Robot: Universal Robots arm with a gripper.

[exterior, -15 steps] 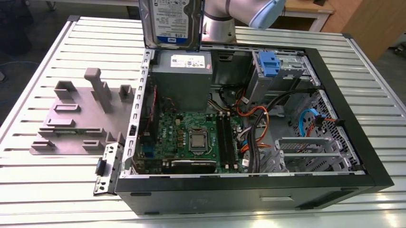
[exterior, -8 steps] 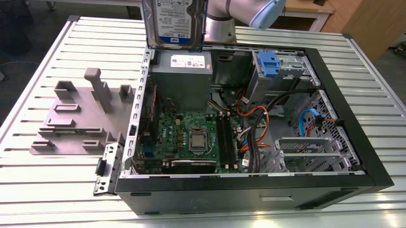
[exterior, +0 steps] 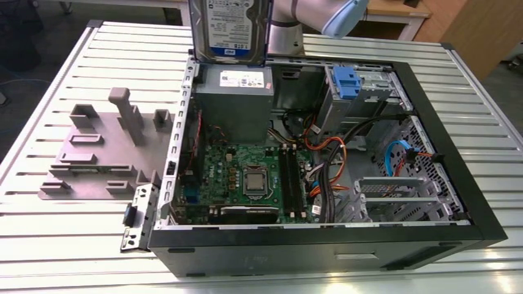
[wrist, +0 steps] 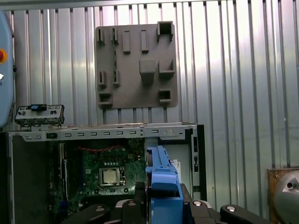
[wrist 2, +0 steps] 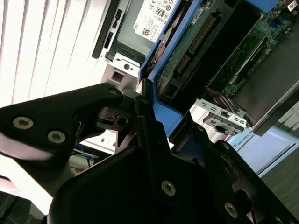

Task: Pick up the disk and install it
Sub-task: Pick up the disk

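On the exterior view's left you've got the grey fixture plate (exterior: 98, 159) lying flat on the slatted table (exterior: 82, 245), just beside the open computer case (exterior: 327, 251).

Next along is the disk (exterior: 229, 27). It's held upright at the top edge of that view, label facing the camera, off the table and above the power supply (exterior: 235, 98) in the case's far corner. Its lower edge lines up with the case rim there; you can't tell whether they touch. It isn't seated in any bay.

The motherboard (exterior: 237, 165) lies flat on the case floor, nearer the camera than the power supply. The arm (exterior: 315, 18) rises behind the case, just to the right of the disk. Further right, the blue latch (exterior: 347, 82) sits on its grey cage against the far wall. Orange cables (exterior: 327, 147) run between the cage and the board.

In the second wrist view the gripper (wrist 2: 133, 95) is pinching the disk by its blue carrier frame (wrist 2: 163, 116). The black fingers (wrist 2: 93, 105) are pressed against the frame's sides, and the disk's green circuit board faces the camera.

In the first wrist view the same frame sticks out past the gripper, over the open case, with the fixture plate beyond the case wall.
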